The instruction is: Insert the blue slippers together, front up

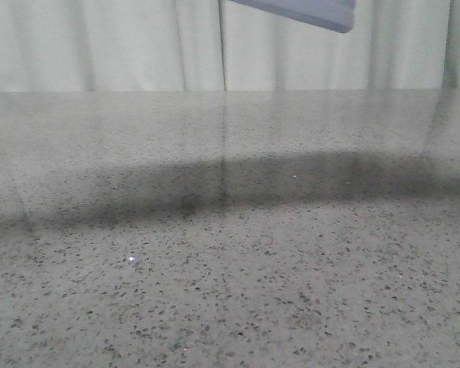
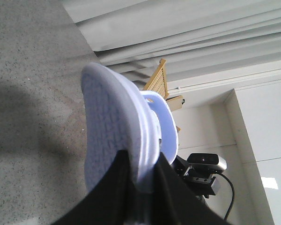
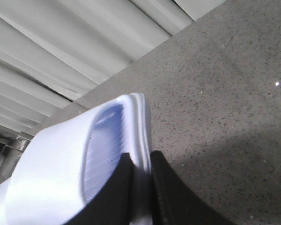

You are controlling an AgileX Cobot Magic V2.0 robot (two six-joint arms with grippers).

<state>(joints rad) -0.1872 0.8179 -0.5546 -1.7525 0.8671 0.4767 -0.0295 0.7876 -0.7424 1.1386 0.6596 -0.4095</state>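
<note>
My left jaws pinch one blue slipper [image 2: 113, 136] by its edge, tread showing. My right jaws clamp the other slipper [image 3: 70, 168], footbed visible, above the surface [image 1: 230, 268].

Speckled grey table [image 1: 230, 291]; pale curtains [image 1: 100, 46] behind.

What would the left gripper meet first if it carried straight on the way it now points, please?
Apart from the slipper clamped in the left gripper, nothing: beyond it lie a black camera off to one side, and curtains and a wooden rack, seemingly far off, though depth is unclear.
</note>
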